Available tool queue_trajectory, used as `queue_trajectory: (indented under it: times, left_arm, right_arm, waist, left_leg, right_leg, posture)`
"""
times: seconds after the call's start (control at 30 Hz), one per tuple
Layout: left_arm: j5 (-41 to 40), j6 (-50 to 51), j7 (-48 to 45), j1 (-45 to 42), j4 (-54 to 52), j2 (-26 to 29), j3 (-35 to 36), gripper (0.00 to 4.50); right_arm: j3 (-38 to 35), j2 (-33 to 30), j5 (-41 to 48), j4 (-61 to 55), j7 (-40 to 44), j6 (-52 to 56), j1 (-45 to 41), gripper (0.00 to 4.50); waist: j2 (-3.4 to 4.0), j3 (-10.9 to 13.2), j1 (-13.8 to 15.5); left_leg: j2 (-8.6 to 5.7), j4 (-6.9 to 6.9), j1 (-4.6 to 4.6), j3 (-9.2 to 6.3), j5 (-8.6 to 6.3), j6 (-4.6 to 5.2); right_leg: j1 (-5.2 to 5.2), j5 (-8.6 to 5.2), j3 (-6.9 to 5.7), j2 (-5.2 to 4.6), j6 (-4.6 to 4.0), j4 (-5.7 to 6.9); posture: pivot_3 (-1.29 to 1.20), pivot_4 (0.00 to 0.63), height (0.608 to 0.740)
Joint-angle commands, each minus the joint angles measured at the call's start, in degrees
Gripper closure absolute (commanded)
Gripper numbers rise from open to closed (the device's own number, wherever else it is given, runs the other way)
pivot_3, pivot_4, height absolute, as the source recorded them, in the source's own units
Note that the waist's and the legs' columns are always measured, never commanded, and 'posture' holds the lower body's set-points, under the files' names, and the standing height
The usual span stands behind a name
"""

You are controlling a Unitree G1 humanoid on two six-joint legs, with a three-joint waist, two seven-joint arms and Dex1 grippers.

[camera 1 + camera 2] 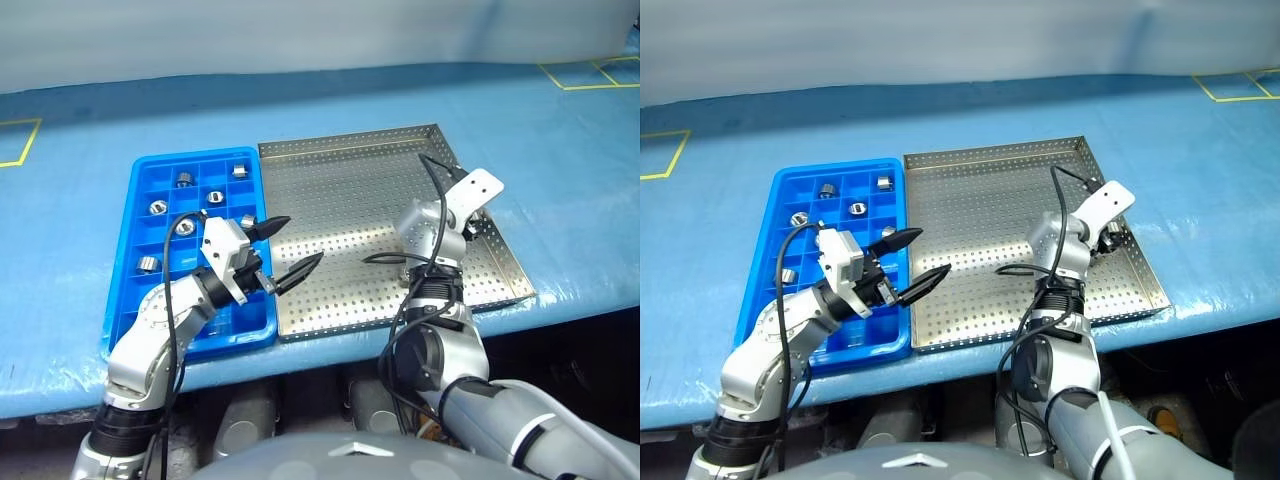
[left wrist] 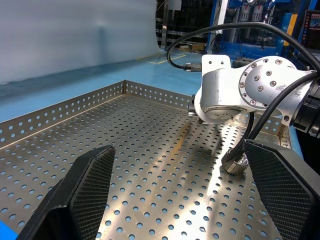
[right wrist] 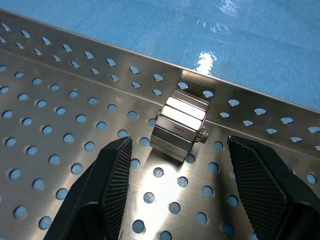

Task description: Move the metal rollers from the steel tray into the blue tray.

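Metal roller (image 3: pixel 181 125), a shiny faceted silver cylinder, lies against the perforated steel tray's rim (image 3: pixel 260 107); right gripper (image 3: pixel 177 187) straddles it, jaws apart, for pickup. Left gripper (image 1: pixel 285 250) waits, jaws spread wide, empty.

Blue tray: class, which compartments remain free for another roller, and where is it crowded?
The blue tray is crowded in its far half, where six metal rollers sit. The near rows by the front rim look free, though the left gripper and its arm hide some compartments.
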Motion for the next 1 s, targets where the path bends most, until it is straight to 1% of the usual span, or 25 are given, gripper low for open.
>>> queue_trajectory:
  times: [0.03,0.07,0.17,0.3,0.37,0.57,0.67,0.73,0.8,0.9,1.0]
  left_arm:
    - [-1.1,-0.5,-0.3,0.0,-1.8,0.2,0.4,0.0]
    - [-1.1,-0.5,-0.3,0.0,-1.8,0.2,0.4,0.0]
    - [-1.1,-0.6,-0.3,-0.1,-1.8,0.1,0.4,0.0]
    - [-1.1,-0.6,-0.2,0.0,-1.8,0.1,0.3,0.0]
    - [-1.2,-0.6,-0.2,-0.1,-1.9,0.0,0.3,0.0]
    - [-1.2,-0.6,-0.2,-0.2,-1.7,-0.1,0.2,0.0]
    - [-1.1,-0.6,-0.2,-0.2,-1.8,-0.1,0.2,0.0]
    - [-1.1,-0.7,0.0,0.0,-1.9,0.0,0.6,0.0]
    - [-1.1,-0.9,0.3,0.2,-2.0,0.0,1.1,0.0]
    - [-1.3,-1.6,1.2,1.0,-2.4,-0.4,2.4,0.0]
    - [-0.9,-3.1,2.3,2.3,-3.0,-0.7,4.0,0.0]
  right_arm:
    - [-1.0,-0.9,0.6,0.4,-0.2,-1.7,-1.2,1.28]
    - [-1.1,-1.1,0.6,0.7,-0.1,-1.8,-1.2,1.28]
    - [-1.3,-1.5,0.4,1.5,-0.2,-2.1,-1.4,1.88]
    - [-1.0,-1.8,0.0,1.9,-0.3,-2.4,-1.4,3.18]
    - [-0.9,-1.8,-0.1,1.9,-0.3,-2.4,-1.3,3.68]
    - [-0.1,-1.6,-0.8,1.2,-0.2,-2.0,-0.8,3.68]
    - [1.6,-0.9,-1.7,-0.9,0.3,-0.1,-0.1,3.68]
    - [7.6,0.3,-3.5,-7.0,5.4,2.9,2.2,3.68]
    - [14.5,0.6,-4.7,-14.1,12.4,4.6,5.3,3.68]
    - [24.7,-0.7,-4.8,-25.6,24.9,5.2,11.0,3.68]
    - [31.9,-3.3,-3.7,-34.0,36.1,6.2,15.4,3.68]
  waist:
    - [0.0,0.0,0.0]
    - [0.0,0.0,0.1]
    - [0.0,0.0,0.1]
    - [0.01,0.0,0.1]
    - [0.01,0.0,0.1]
    - [0.01,0.0,0.1]
    - [0.01,0.0,0.1]
    - [0.02,0.0,0.0]
    - [0.03,0.0,-0.1]
    - [0.08,0.0,-0.1]
    - [0.08,0.0,0.3]
  left_leg:
    - [0.0,0.0,0.0,0.0,0.0,0.0]
    - [0.0,0.0,0.0,0.0,0.0,0.0]
    - [-0.01,0.0,0.0,0.0,0.0,0.0]
    - [0.0,0.0,0.0,0.0,0.0,0.0]
    - [0.0,0.0,0.0,0.0,0.0,0.0]
    - [-0.01,0.0,0.0,0.0,0.0,0.01]
    - [-0.01,0.0,0.0,0.0,0.0,0.01]
    - [-0.01,0.0,0.0,0.0,0.0,0.01]
    - [0.02,-0.01,0.0,0.0,0.0,0.0]
    - [0.04,-0.03,-0.01,-0.01,0.0,0.01]
    - [0.05,-0.02,-0.01,-0.05,0.0,0.0]
  right_leg:
    - [0.0,0.0,0.0,0.0,0.0,0.0]
    - [0.0,0.0,0.0,0.0,0.0,0.0]
    - [0.0,0.0,0.01,0.0,0.0,0.0]
    - [0.0,0.0,0.0,0.0,0.0,0.0]
    - [0.01,0.0,0.01,0.0,0.0,0.0]
    - [0.01,0.0,0.01,0.0,0.01,0.0]
    - [0.01,0.0,0.01,0.0,0.01,0.0]
    - [0.0,0.0,0.01,0.0,0.01,0.0]
    - [-0.01,0.0,0.01,0.02,0.0,0.0]
    - [-0.04,-0.01,0.01,0.04,-0.01,0.01]
    - [-0.03,-0.01,-0.03,0.04,-0.01,0.0]
  posture:
    - [0.0,0.15,0.74]
    - [0.0,0.15,0.74]
    - [0.0,0.15,0.74]
    - [0.01,0.15,0.74]
    - [0.01,0.15,0.74]
    - [0.0,0.15,0.74]
    - [0.01,0.15,0.74]
    - [0.01,0.15,0.74]
    - [0.01,0.15,0.74]
    - [0.02,0.15,0.74]
    - [0.04,0.15,0.74]
